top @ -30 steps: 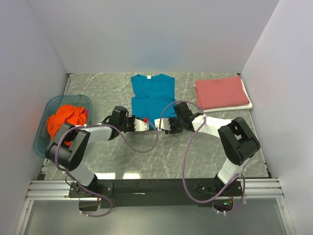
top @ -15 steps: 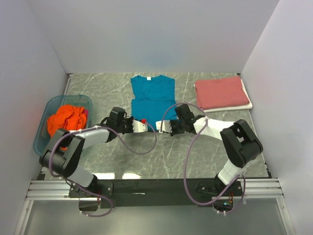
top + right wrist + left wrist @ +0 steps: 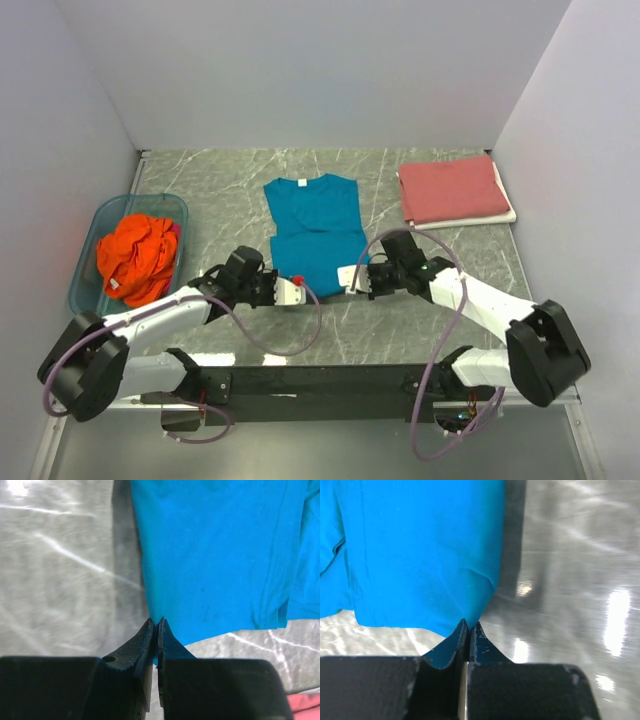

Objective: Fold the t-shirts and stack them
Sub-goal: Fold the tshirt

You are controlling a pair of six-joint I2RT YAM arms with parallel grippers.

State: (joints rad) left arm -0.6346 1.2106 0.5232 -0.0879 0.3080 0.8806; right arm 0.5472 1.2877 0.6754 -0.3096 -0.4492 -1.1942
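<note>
Grey marble table [image 3: 225, 185], white walls [image 3: 300, 70]; teal t-shirt [image 3: 315, 225] apparently pinched.

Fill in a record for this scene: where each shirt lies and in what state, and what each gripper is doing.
teal shirt: partly folded, middle of the table
red shirt: folded, far right corner
orange shirt: crumpled in the tub, left side
left gripper: shut on the teal shirt's near folded edge, left corner
right gripper: shut on the same edge, right corner
</note>
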